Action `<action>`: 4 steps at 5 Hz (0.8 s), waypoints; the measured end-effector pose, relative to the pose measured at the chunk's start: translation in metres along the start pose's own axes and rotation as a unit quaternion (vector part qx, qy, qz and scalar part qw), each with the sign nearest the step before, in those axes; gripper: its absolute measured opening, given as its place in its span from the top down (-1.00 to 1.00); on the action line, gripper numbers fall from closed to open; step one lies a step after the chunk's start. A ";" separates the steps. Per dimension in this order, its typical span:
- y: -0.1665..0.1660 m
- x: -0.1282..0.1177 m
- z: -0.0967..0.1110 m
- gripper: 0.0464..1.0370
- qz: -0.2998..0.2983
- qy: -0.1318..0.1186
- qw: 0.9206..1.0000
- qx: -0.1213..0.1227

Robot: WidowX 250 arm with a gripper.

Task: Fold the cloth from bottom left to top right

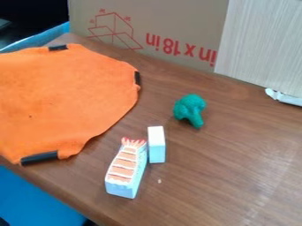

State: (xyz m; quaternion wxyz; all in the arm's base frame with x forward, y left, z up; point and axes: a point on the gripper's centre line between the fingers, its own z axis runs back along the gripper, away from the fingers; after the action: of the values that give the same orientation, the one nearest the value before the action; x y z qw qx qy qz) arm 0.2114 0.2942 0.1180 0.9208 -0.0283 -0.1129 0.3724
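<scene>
"Where do you have the cloth [65,97]?"

"I see it spread on the counter [224,181], left of the toy broccoli [189,110], unfolded where it shows."

"And the fingers?"

"I can't tell how far open they are, or whether they've got hold of anything."

"What's around the broccoli?"

"I've a white block [156,145] below and left of it, the toy shrimp [126,167] farther that way, cardboard [171,22] behind."
</scene>
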 end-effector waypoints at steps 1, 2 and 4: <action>-0.030 -0.002 0.005 0.96 -0.017 0.016 1.000 0.001; -0.061 -0.003 0.005 0.96 -0.034 0.023 0.999 0.000; -0.130 -0.015 0.003 0.96 -0.072 0.025 0.997 -0.007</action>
State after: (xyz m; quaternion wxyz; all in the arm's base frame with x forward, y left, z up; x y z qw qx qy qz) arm 0.2887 0.1906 0.1355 0.9473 -0.0363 -0.0942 0.3039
